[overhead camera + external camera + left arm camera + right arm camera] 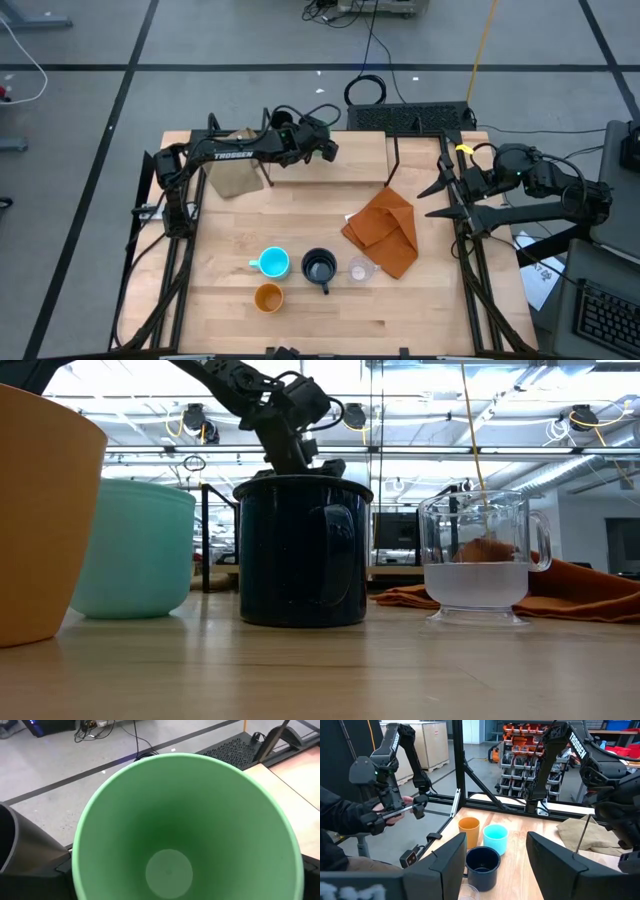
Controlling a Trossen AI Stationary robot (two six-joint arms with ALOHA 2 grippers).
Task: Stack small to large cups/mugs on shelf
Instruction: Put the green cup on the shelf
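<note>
Claw on the left arm [325, 148] hangs over the shelf [350, 160] at the far side of the bench [230, 250], spread wide around the green cup [185, 825], which fills its wrist view. The right claw [440, 195] waits half open at the right edge, empty. Orange cup [268, 297], light blue mug [274, 263], navy mug [319, 267] and clear cup [360, 270] stand near. Released tilted, the green cup could tip or roll off the narrow shelf.

Around the handled mug [319, 267]: another handled mug [272, 263] just to its left, the clear cup [360, 269] just to its right, a third cup [268, 297] nearer the front edge — the crumpled cloth [384, 230] behind and right, the shelf [330, 158] well behind.
</note>
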